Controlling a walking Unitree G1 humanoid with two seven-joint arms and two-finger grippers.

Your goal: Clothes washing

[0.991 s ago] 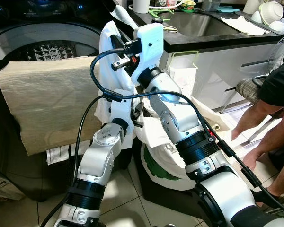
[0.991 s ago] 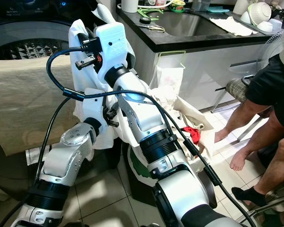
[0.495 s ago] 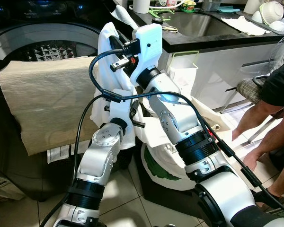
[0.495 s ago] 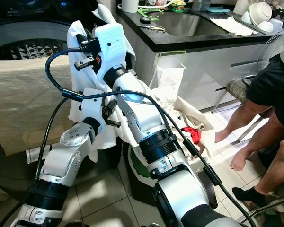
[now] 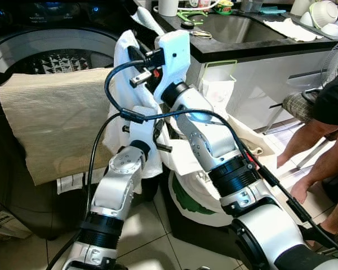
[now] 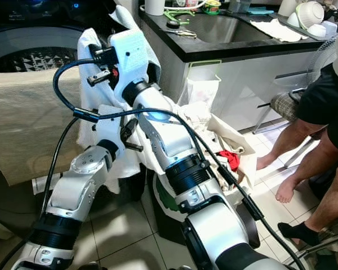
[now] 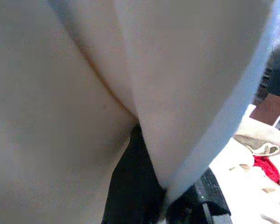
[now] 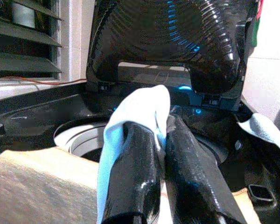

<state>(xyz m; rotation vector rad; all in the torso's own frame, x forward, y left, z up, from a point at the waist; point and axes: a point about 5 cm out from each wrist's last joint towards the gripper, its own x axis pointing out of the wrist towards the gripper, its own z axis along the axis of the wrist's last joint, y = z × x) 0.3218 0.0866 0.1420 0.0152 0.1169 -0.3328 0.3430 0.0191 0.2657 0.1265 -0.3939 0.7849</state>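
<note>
A white garment (image 5: 124,84) hangs beside the open top-load washer (image 5: 56,59). My right gripper (image 8: 161,154) is raised at the washer's right rim and is shut on the garment's upper edge, which pokes out above its fingertips (image 8: 130,172). The right wrist housing (image 5: 172,53) partly hides the gripper in the head views. My left gripper (image 7: 135,186) is lower down, buried in the garment's folds below the right wrist. A beige towel (image 5: 50,124) is draped over the washer's front rim.
A white laundry bag (image 5: 191,197) with more clothes, one of them red (image 6: 230,159), stands on the tiled floor under my right arm. A dark counter with a sink (image 5: 236,28) is behind it. A seated person's legs (image 5: 315,140) are at the right.
My right arm has carried the white garment slightly left, toward the washer opening. The left arm has stayed about where it was.
</note>
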